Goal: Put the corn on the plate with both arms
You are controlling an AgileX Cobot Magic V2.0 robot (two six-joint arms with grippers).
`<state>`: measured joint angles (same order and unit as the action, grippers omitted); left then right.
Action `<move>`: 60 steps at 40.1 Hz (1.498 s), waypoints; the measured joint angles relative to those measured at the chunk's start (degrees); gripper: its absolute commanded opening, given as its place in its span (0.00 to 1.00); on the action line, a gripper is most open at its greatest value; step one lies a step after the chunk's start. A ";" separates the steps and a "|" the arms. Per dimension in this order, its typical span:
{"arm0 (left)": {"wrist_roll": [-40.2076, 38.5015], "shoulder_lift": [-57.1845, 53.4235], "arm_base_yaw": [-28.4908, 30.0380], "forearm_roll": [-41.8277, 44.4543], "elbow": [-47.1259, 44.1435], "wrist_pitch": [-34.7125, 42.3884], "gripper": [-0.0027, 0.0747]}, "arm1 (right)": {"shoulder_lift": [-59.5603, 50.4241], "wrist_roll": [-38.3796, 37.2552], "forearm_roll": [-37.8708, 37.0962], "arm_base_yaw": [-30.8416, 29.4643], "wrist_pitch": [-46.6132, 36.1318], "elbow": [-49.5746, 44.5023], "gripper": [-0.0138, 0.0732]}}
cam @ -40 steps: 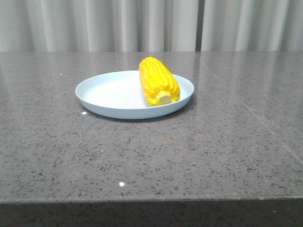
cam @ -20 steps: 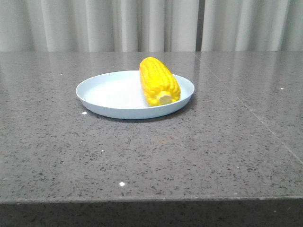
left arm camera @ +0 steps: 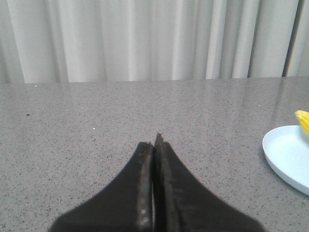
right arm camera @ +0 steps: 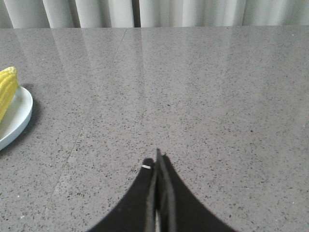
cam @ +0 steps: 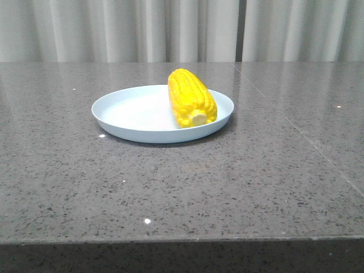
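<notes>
The yellow corn (cam: 191, 98) lies on the right side of the pale blue plate (cam: 131, 111) in the front view, its pale stub toward the camera. Neither arm shows in the front view. In the left wrist view my left gripper (left arm camera: 154, 141) is shut and empty over bare table, with the plate's rim (left arm camera: 285, 157) and a tip of corn (left arm camera: 302, 121) far off to one side. In the right wrist view my right gripper (right arm camera: 157, 157) is shut and empty, with the plate (right arm camera: 17, 118) and corn (right arm camera: 7, 92) far off at the frame edge.
The grey speckled stone table (cam: 239, 176) carries only the plate. A seam (cam: 296, 131) runs across its right part. Pale curtains (cam: 182, 28) hang behind the table's far edge. The table's front edge (cam: 182, 242) is close to the camera.
</notes>
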<state>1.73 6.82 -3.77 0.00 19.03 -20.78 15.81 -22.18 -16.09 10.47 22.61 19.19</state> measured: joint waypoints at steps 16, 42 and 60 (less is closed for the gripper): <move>0.00 -7.10 4.02 0.00 -15.26 5.45 0.01 | 0.00 0.00 0.00 0.00 -0.27 0.00 0.09; 0.00 -7.10 4.64 -0.35 -19.34 13.32 0.01 | 0.00 0.00 -0.04 0.00 -0.40 0.00 0.09; 0.00 -7.10 4.64 -0.35 -19.34 13.34 0.01 | 0.00 0.00 -0.04 0.00 -0.40 0.00 0.09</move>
<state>1.73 -0.28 0.88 -0.35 -0.30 -7.44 15.81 -22.18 -16.12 10.47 22.21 19.19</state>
